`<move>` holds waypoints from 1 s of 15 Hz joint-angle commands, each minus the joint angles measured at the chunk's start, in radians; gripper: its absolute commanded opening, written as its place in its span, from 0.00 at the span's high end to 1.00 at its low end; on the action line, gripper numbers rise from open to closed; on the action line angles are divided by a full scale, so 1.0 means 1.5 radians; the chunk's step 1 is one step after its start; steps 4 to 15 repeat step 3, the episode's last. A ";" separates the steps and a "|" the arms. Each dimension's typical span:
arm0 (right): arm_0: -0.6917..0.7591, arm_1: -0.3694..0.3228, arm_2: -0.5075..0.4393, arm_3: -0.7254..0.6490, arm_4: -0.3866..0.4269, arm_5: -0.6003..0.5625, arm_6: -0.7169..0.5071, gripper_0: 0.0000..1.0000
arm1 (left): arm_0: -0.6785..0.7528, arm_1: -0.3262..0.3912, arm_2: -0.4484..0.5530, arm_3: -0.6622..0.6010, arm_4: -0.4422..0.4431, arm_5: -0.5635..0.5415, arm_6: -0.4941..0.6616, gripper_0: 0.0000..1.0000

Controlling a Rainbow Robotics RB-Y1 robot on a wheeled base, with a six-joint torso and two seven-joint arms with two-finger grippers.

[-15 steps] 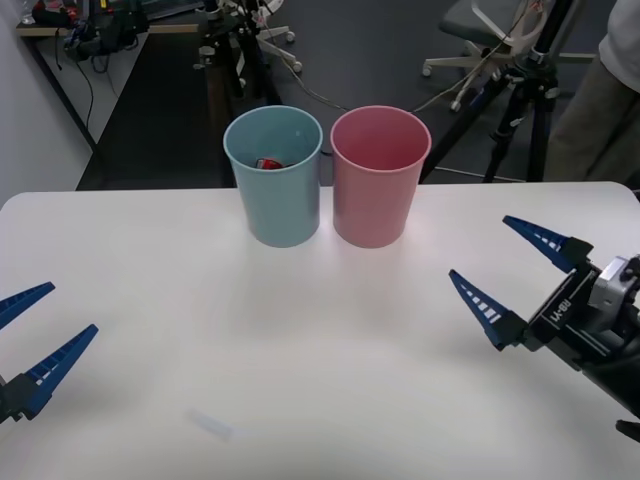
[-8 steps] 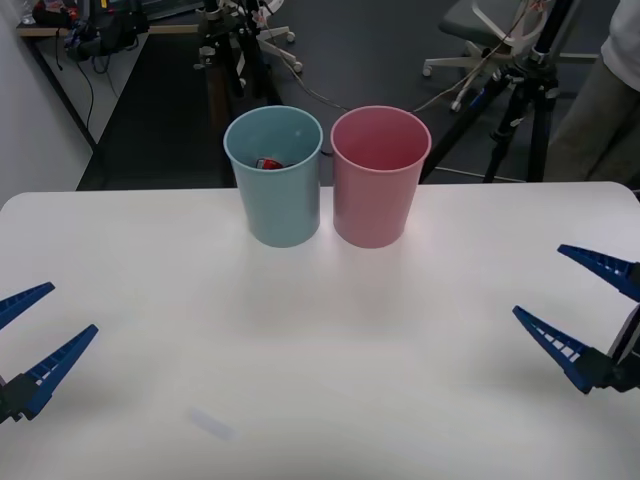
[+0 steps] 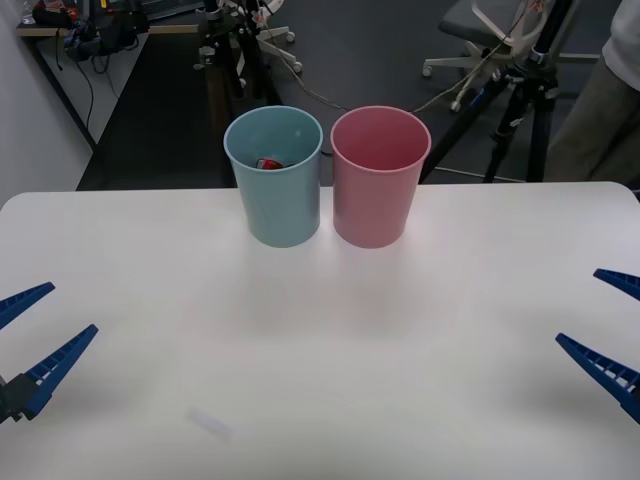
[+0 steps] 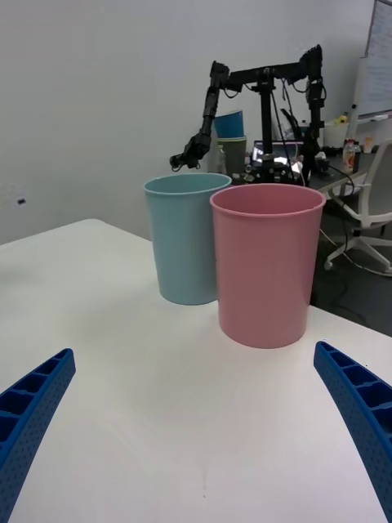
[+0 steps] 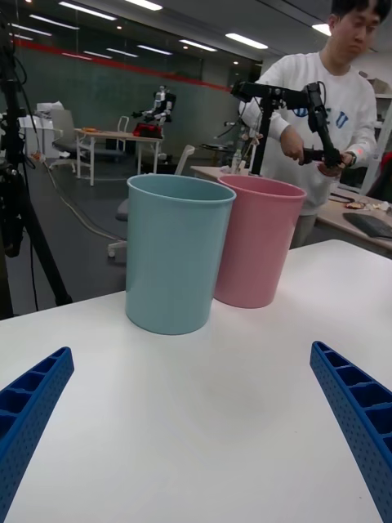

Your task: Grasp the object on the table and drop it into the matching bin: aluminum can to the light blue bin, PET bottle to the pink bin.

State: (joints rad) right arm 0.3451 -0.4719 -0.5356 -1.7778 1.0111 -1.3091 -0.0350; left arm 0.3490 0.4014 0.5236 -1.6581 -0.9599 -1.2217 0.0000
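Observation:
The small red aluminum can (image 3: 268, 163) lies inside the light blue bin (image 3: 273, 180), seen through its open rim. The pink bin (image 3: 379, 177) stands right beside it at the back of the white table (image 3: 320, 330). My left gripper (image 3: 28, 335) is open well above the table's left edge, nothing between its blue fingers. My right gripper (image 3: 612, 328) is open at the table's right edge, also holding nothing. From both wrists I see the light blue bin (image 4: 186, 237) (image 5: 175, 252) and the pink bin (image 4: 265, 261) (image 5: 257, 239) standing side by side ahead.
A tripod (image 3: 525, 95) and an office chair (image 3: 480, 30) stand on the dark floor behind the table. A faint smudge (image 3: 210, 424) marks the near left of the tabletop.
My right gripper has drawn back to the right, from mid-right of the table to its right edge, staying open. The left gripper, bins and can have not moved.

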 commanded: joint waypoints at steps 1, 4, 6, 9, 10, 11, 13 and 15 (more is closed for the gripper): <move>0.002 0.000 -0.008 0.000 0.000 -0.010 0.001 0.00 | 0.000 0.000 0.000 0.000 0.000 0.000 0.000 0.00; 0.002 0.000 -0.008 0.000 0.000 -0.010 0.003 0.00 | 0.000 0.000 0.000 0.000 0.000 0.000 0.000 0.00; 0.002 0.000 -0.008 0.000 0.000 -0.010 0.003 0.00 | 0.000 0.000 0.000 0.000 0.000 0.000 0.000 0.00; 0.002 0.000 -0.008 0.000 0.000 -0.010 0.003 0.00 | 0.000 0.000 0.000 0.000 0.000 0.000 0.000 0.00; 0.002 0.000 -0.008 0.000 0.000 -0.010 0.003 0.00 | 0.000 0.000 0.000 0.000 0.000 0.000 0.000 0.00; 0.002 0.000 -0.008 0.000 0.000 -0.010 0.003 0.00 | 0.000 0.000 0.000 0.000 0.000 0.000 0.000 0.00; 0.002 0.000 -0.008 0.000 0.000 -0.010 0.003 0.00 | 0.000 0.000 0.000 0.000 0.000 0.000 0.000 0.00; 0.002 0.000 -0.008 0.000 0.000 -0.010 0.003 0.00 | 0.000 0.000 0.000 0.000 0.000 0.000 0.000 0.00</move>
